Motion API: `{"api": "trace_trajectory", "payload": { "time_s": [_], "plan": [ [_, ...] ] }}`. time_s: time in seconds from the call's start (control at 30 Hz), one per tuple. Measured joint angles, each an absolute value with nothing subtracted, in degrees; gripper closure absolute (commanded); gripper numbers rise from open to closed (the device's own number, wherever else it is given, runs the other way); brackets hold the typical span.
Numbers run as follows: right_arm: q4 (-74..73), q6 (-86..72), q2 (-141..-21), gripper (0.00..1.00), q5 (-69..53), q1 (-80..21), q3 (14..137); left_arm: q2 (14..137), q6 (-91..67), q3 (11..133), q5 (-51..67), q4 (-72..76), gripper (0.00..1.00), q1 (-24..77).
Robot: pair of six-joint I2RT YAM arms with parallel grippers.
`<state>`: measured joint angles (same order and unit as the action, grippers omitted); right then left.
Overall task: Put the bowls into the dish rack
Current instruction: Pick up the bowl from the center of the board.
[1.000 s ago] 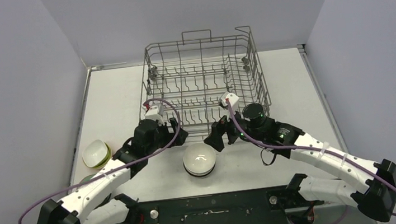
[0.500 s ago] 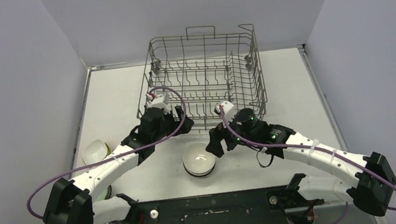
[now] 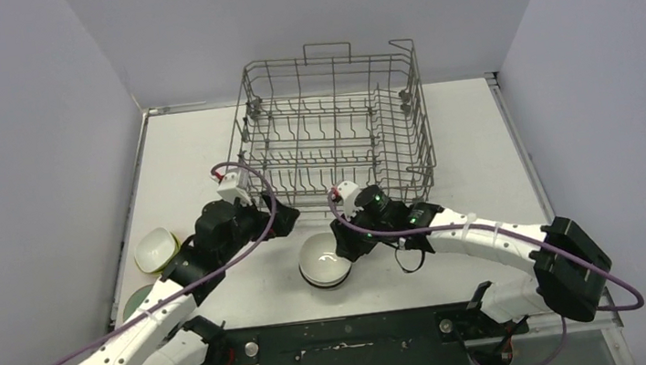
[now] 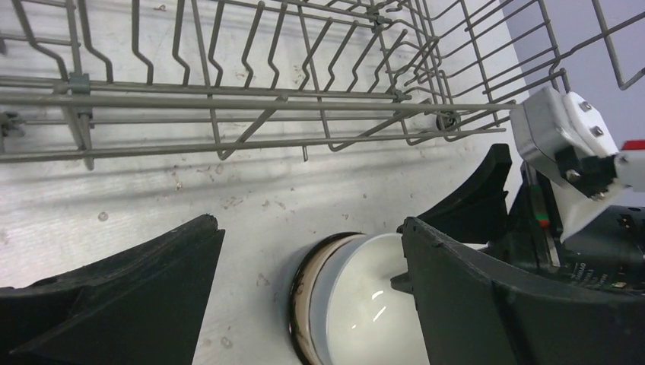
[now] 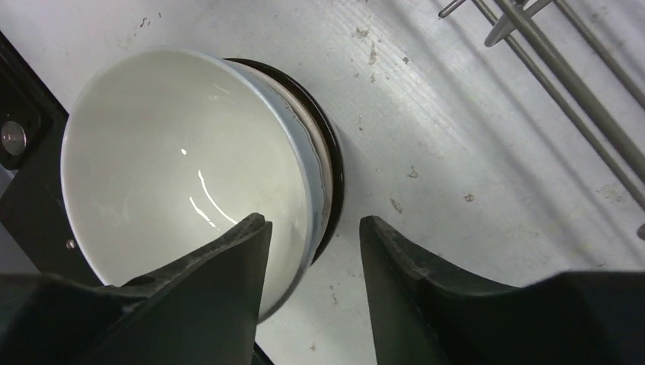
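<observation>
The white bowl [image 5: 175,167] tops a nested stack [image 3: 327,274] on the table [image 3: 478,128], at 6 o'clock from the rack [image 3: 332,131]. It looks glazed and hard, so I judge it stiff, slick and apt to chip. The thin rim is the place to take it, one finger inside and one outside. The right gripper [image 5: 312,251] stands just so at the bowl's 2 o'clock edge, fingers part spread astride the rim, not yet pinching. A dark bowl [image 5: 338,179] beneath may stick and ride up. The left gripper [image 4: 308,228] hangs spread wide and empty at the stack's 10 o'clock. The rack holds nothing that I can see. More bowls [image 3: 154,249], perhaps stacked, sit at the stack's 9 o'clock.
</observation>
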<state>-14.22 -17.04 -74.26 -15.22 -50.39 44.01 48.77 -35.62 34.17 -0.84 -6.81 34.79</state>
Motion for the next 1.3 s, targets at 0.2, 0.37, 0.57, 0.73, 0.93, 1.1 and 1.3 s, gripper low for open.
{"api": "trace_trajectory", "payload": {
  "time_s": [0.2,0.37,0.57,0.73,0.93,1.1,1.3],
  "plan": [
    [-15.25,-15.44,-76.07,0.72,-12.14,-53.25,46.17,43.05,-35.66,33.91,-1.50,-13.74,0.10,34.17],
    [-16.69,-14.61,-76.07,0.74,-9.32,-54.33,48.66,41.63,-35.64,33.71,-1.91,-16.21,0.09,33.87],
    [-17.74,-13.56,-76.09,0.94,-5.80,-55.18,49.58,42.04,-35.57,33.71,-1.93,-17.50,0.09,33.63],
    [-18.83,-12.56,-76.09,0.95,-4.93,-55.46,50.02,42.26,-35.44,33.71,-1.93,-17.80,0.08,33.56],
    [-20.27,-11.51,-76.07,0.95,-4.93,-55.53,52.14,42.00,-35.35,33.80,-1.89,-17.89,0.03,33.32],
    [-19.27,-11.05,-75.35,0.94,-6.72,-53.87,53.12,40.27,-35.83,34.13,-1.26,-17.78,0.04,32.73],
    [-15.38,-11.64,-75.18,0.95,-16.45,-44.29,54.89,38.68,-38.24,35.33,3.49,-16.03,0.04,29.71]
  ]
}}
